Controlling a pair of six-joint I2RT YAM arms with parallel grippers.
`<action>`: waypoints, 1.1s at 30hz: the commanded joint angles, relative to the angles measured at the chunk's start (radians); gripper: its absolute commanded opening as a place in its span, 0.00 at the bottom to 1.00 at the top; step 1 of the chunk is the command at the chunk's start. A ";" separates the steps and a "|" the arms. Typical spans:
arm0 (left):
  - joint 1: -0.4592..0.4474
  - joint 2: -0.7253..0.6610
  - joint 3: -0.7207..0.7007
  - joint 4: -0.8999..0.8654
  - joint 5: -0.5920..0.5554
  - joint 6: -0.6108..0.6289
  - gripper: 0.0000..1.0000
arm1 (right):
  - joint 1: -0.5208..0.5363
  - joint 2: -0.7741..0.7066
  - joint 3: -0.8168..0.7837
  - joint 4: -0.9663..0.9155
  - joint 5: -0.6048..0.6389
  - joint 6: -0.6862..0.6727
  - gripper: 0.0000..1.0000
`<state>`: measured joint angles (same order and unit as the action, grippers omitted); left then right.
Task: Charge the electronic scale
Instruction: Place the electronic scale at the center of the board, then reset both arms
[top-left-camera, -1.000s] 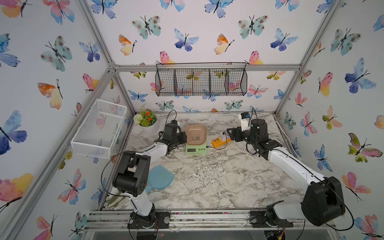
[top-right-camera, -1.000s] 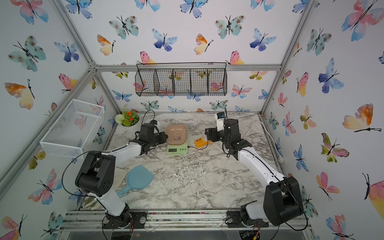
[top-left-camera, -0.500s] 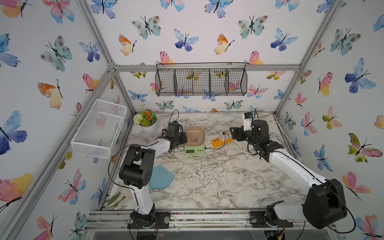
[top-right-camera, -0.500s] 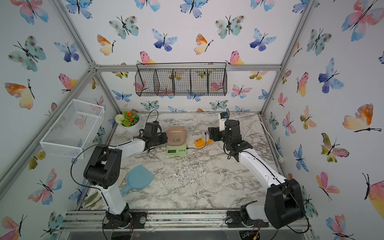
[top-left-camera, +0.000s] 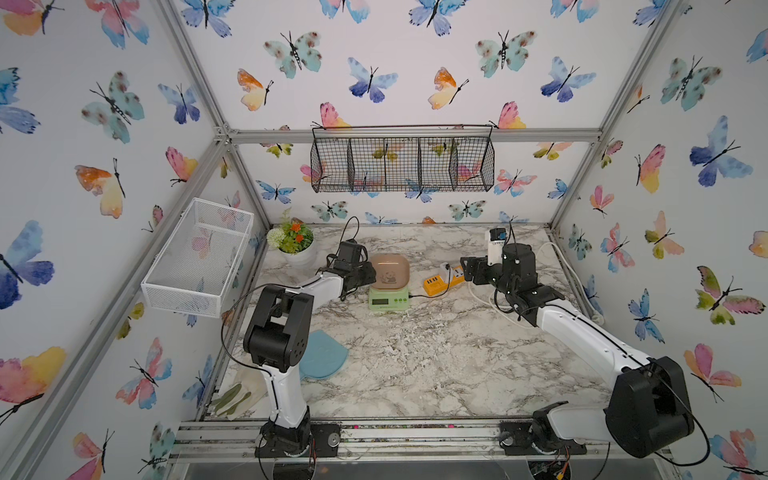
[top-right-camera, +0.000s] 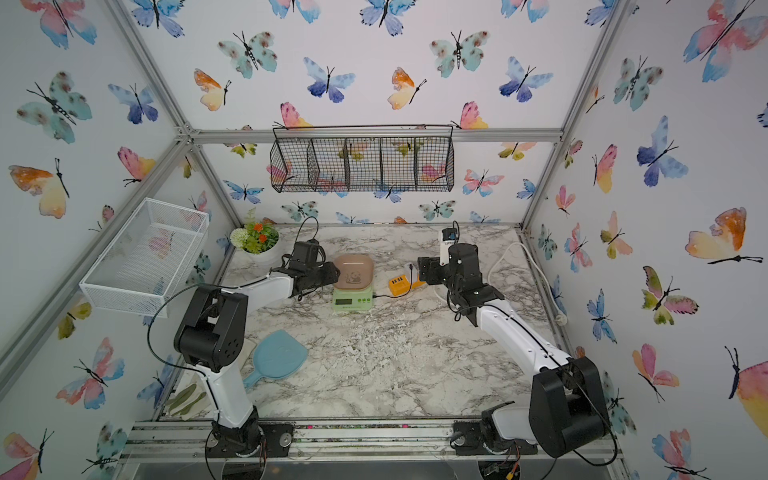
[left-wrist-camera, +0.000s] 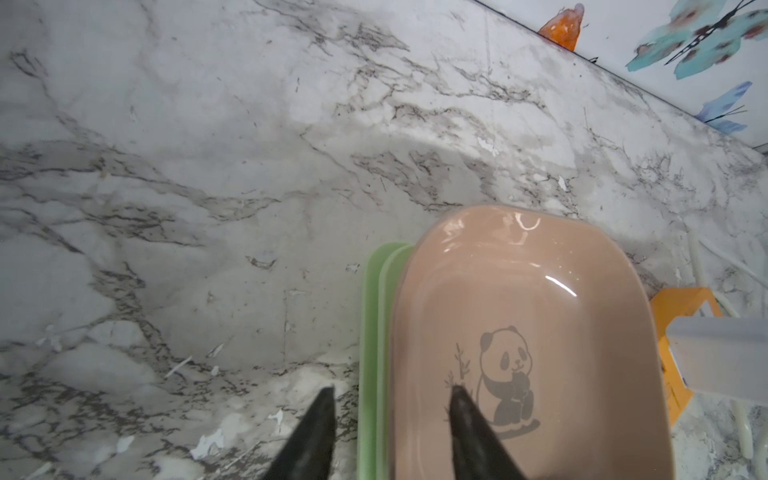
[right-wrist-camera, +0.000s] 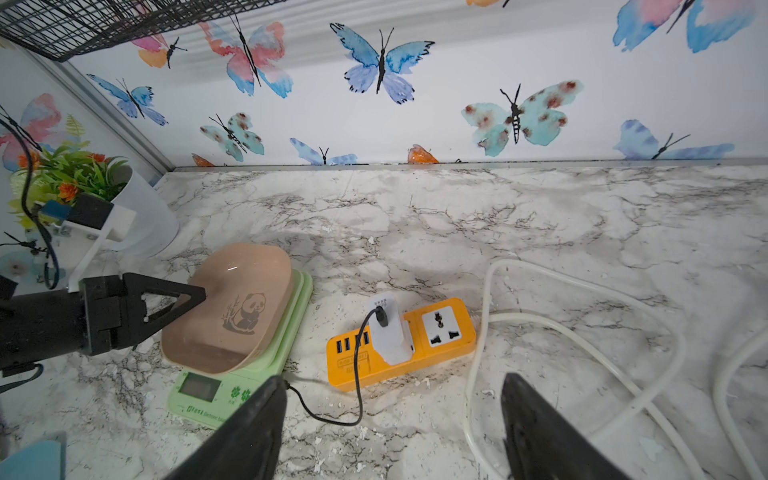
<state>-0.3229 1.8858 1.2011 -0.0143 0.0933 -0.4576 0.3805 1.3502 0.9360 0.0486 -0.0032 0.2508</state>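
The electronic scale (top-left-camera: 388, 298) (top-right-camera: 352, 297) (right-wrist-camera: 232, 390), light green with a tan-pink panda bowl (left-wrist-camera: 519, 299) on top, sits mid-table toward the back. A black cable (right-wrist-camera: 332, 415) runs from its right side to a white charger (right-wrist-camera: 390, 328), which is plugged into the orange power strip (top-left-camera: 442, 282) (right-wrist-camera: 415, 340). My left gripper (top-left-camera: 371, 276) (left-wrist-camera: 391, 390) is open at the scale's left edge. One finger is over the table and the other over the bowl, and it grips nothing. My right gripper (top-left-camera: 465, 270) (right-wrist-camera: 393, 378) hangs open and empty just right of the strip.
A potted plant (top-left-camera: 293, 243) stands at the back left, behind my left arm. A thick white cord (top-left-camera: 557, 257) loops along the right side. A blue paddle-shaped item (top-left-camera: 322, 355) lies at the front left. A white wire basket (top-left-camera: 199, 253) and a black wire basket (top-left-camera: 401, 164) hang on the walls.
My left gripper has opened from shut and edged toward the scale. My right gripper has opened a little wider and drawn slightly back from the power strip.
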 joint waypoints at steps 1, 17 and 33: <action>-0.002 -0.053 0.010 -0.023 -0.045 0.044 0.61 | -0.001 -0.014 -0.031 0.038 0.076 0.005 0.86; 0.070 -0.509 -0.573 0.556 -0.627 0.283 0.93 | -0.108 0.086 -0.258 0.434 0.472 -0.035 0.99; 0.142 -0.660 -0.929 0.944 -0.735 0.434 0.99 | -0.226 0.108 -0.464 0.681 0.554 -0.109 0.99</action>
<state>-0.1993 1.2655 0.2909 0.8951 -0.6456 -0.0341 0.1604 1.4616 0.4923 0.6960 0.5228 0.1638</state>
